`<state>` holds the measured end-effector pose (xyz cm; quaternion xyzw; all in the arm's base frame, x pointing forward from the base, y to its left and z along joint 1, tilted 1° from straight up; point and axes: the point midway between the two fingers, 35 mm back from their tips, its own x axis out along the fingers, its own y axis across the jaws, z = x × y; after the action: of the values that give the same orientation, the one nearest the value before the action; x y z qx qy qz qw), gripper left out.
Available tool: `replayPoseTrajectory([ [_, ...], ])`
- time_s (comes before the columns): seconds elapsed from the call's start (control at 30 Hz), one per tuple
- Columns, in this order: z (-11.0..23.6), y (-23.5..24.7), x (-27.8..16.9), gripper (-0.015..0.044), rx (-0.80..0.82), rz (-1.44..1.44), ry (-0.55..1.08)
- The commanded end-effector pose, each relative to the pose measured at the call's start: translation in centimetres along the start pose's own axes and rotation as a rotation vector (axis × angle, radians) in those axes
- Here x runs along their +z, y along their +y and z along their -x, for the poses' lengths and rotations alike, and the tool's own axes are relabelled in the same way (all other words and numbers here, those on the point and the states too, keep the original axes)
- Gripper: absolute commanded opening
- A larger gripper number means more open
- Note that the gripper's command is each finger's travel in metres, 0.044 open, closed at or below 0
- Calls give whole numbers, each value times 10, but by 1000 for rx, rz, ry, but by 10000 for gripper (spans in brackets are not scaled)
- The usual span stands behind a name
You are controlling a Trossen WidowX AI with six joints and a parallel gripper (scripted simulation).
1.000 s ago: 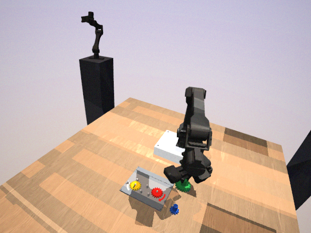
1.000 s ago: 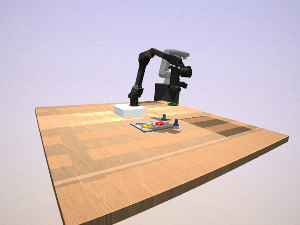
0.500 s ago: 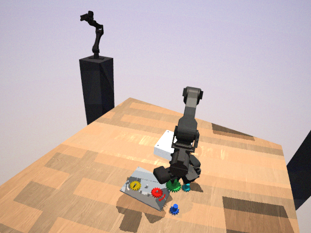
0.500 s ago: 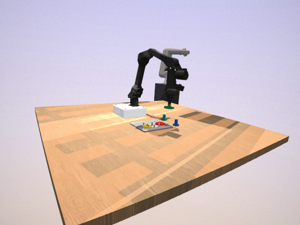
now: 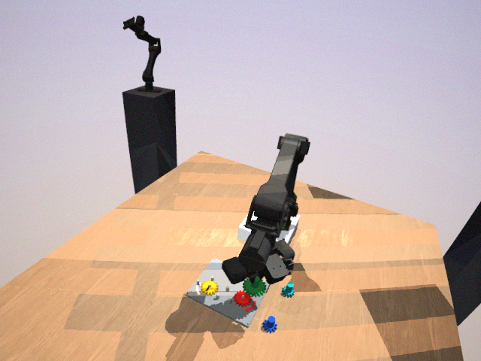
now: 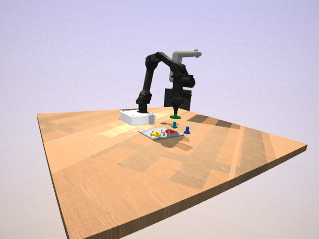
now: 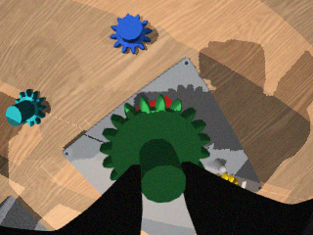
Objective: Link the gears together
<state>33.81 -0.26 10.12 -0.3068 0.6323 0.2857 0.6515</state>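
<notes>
Gear, green, handle upright, clenched by gripper; long axis vertical; teeth outward.

On the wooden table, you have the grey board, white base block, teal gear and blue gear.

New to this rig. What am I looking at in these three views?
One black arm on a white base. The top view looks down at an angle, the exterior view from the side; the wrist camera looks down past the gripper.

The gripper holds a green gear by its stem, raised off the table.

Below, a grey board carries pegs, a red gear and a yellow gear. Beside it stand a blue gear and a teal gear.
</notes>
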Motion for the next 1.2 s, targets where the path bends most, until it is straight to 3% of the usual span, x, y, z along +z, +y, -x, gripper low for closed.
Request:
replayPoseTrajectory([
  [0.0, -6, -6, -10, 0, 2, 2, 7],
  [1.17, -33, -41, -75, 0, -2, 3, 14],
])
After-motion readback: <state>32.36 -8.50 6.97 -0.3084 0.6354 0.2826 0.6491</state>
